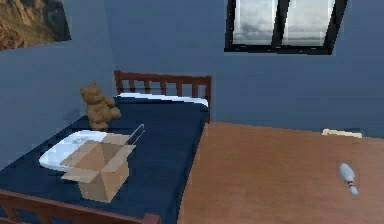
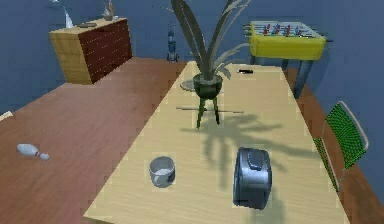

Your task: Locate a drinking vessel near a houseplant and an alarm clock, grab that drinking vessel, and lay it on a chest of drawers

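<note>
Cup (image 2: 162,171) sits on the long wooden table (image 2: 275,95), near the alarm clock (image 2: 252,178) and the houseplant (image 2: 208,88). How the jaws stand, I cannot tell.

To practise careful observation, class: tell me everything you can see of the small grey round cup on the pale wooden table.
The small grey round cup is short and wide, with an open top, pale rim and darker inside; its material is hard to tell. It stands upright near the pale wooden table edge on the arm side view's left, apart from the dark rounded alarm clock to its right and the long-leaved houseplant in a dark pot farther up. Only the tabletop touches it.
</note>
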You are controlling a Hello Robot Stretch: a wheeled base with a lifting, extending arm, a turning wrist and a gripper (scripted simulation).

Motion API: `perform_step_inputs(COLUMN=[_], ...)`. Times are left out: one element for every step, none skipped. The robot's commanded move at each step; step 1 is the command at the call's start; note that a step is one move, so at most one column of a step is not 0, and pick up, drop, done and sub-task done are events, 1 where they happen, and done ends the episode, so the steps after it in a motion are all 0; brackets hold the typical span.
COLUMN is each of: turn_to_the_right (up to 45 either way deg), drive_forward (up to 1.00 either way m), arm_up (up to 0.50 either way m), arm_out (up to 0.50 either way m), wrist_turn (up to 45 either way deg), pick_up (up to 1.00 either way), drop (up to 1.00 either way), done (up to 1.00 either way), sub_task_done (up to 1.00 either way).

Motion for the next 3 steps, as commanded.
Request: perform_step_inputs(turn_to_the_right=[0.0,0.0,0.0], drive_forward=[0.0,0.0,0.0], arm_up=[0.5,0.38,0.0], arm_out=[0.0,0.0,0.22], wrist_turn=[0.0,0.0,0.0], pick_up=[0.0,0.0,0.0], drop=[0.0,0.0,0.0], done=[0.0,0.0,0.0], sub_task_done=[0.0,0.0,0.0])
